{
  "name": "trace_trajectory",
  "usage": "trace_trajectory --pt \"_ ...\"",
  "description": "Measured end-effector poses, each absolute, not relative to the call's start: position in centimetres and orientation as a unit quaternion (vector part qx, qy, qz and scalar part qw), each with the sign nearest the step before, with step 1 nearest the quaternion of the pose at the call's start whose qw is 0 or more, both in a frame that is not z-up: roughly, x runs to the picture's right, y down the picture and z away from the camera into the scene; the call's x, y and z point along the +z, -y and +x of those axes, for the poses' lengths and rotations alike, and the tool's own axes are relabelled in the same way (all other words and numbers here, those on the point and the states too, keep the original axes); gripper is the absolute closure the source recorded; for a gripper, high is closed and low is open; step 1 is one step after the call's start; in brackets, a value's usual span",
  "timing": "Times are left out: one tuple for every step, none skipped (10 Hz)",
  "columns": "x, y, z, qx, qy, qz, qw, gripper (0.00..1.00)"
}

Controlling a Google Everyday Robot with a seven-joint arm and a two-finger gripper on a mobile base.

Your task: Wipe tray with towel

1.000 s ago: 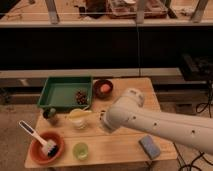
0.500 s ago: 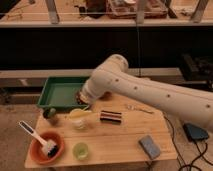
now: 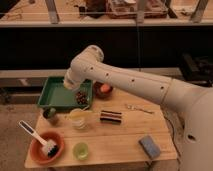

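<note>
Over the tray [image 3: 52,95] at centre left my pincer [image 3: 71,84] now hangs closed, the arm [image 3: 130,85] having swung in from the right of the surface [image 3: 125,135], so wiping seems near, though I cannot spot the towel.

One tray [image 3: 55,98], two bowls [image 3: 36,150] [image 3: 104,90], one sponge [image 3: 150,146]

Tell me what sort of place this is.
Probably a lab or workshop: wooden table holding an orange bowl, metal shelving behind. The gripper sits hidden behind the arm's end, over the green tray.
</note>
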State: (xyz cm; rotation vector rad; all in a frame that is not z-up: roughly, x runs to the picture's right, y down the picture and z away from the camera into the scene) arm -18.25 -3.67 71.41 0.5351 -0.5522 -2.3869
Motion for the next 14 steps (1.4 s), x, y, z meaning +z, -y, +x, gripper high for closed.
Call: trace_trajectory --pt "71.5 3.8 -18.0 -0.905 0.207 0.202 0.312 1.0" --pt "71.5 3.8 -18.0 -0.905 0.207 0.201 0.313 1.0" --pt "71.5 3.7 -18.0 -0.905 0.209 0.2 0.312 1.0" --pt "71.6 3.8 -18.1 -0.906 0.211 0.198 0.308 1.0" --pt "72.0 4.0 -18.4 -0.908 0.211 0.198 0.302 1.0" --pt "72.9 4.6 -19.5 -0.91 0.213 0.199 0.294 1.0" --pt "74.1 5.5 -20.7 -0.912 0.215 0.198 0.287 1.0" --pt "76.3 6.8 -22.2 -0.915 0.218 0.192 0.279 1.0" --pt "77.9 7.4 -23.1 -0.916 0.223 0.188 0.274 1.0" --pt "79.9 7.9 -24.0 -0.918 0.232 0.179 0.269 1.0" --pt "81.5 7.8 -24.7 -0.918 0.241 0.169 0.265 1.0" --pt "82.9 7.3 -25.1 -0.919 0.25 0.157 0.262 1.0" --pt "83.5 6.9 -25.3 -0.918 0.255 0.151 0.262 1.0" --pt "84.2 6.5 -25.4 -0.918 0.262 0.142 0.261 1.0"
